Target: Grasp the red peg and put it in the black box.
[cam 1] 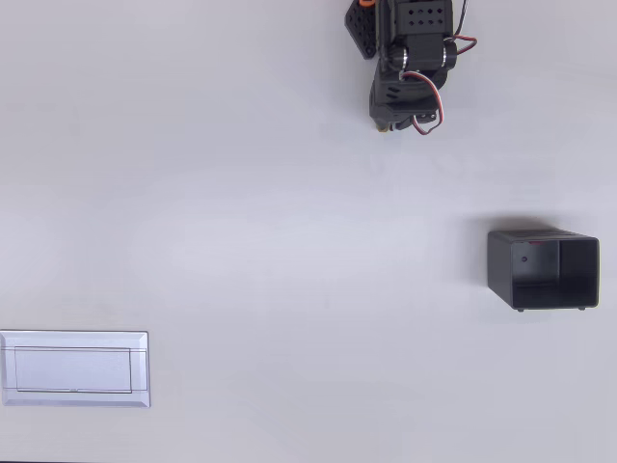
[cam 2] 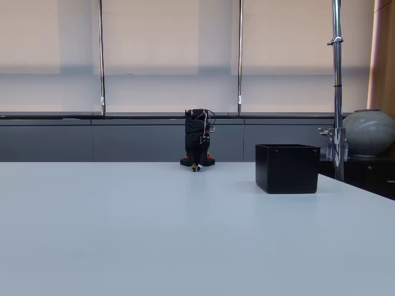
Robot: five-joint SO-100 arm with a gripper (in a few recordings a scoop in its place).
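While folded well behind the matt black rectangular plastic box (cam 1: 543, 269), black two-finger gripper (cam 1: 387, 123), jaw state unclear. Tiny red peg: perhaps the red glint inside the box. If so, done; otherwise, must locate it.

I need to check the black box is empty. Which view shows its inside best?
The overhead view: it looks down into the black box, showing its dark floor and inner walls. The fixed view shows the box from the side, only its outer walls and rim.
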